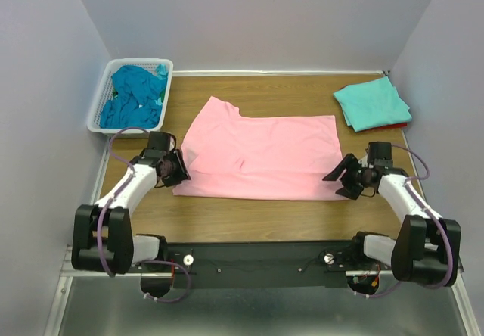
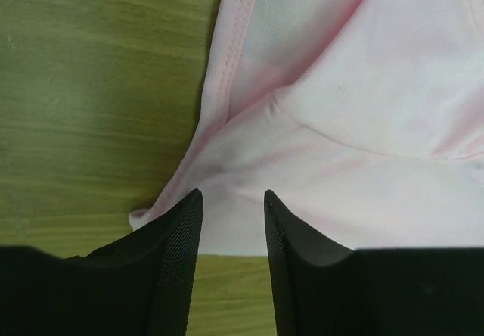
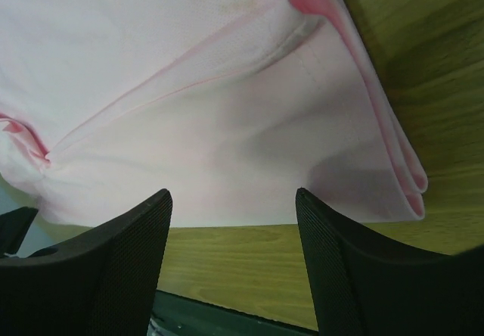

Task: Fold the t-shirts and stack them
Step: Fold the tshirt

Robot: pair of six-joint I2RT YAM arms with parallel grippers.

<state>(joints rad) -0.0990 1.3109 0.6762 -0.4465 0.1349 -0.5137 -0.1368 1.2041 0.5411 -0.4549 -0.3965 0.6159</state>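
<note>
Seemingly mid-fold on the light pink fabric t-shirt (image 1: pixel 265 154): left fingers (image 2: pixel 170 268) and right fingers (image 3: pixel 113 268) stand apart, empty, at its near corners; the next move probably calls for pinching both hems together

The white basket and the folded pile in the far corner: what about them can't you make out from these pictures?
Top view: the teal-blue shirts in the white basket are bunched together, so their number is unclear.
Top view: the aqua shirt covers a red item; only its edge shows.
Wrist views: both lie outside the frame.
</note>
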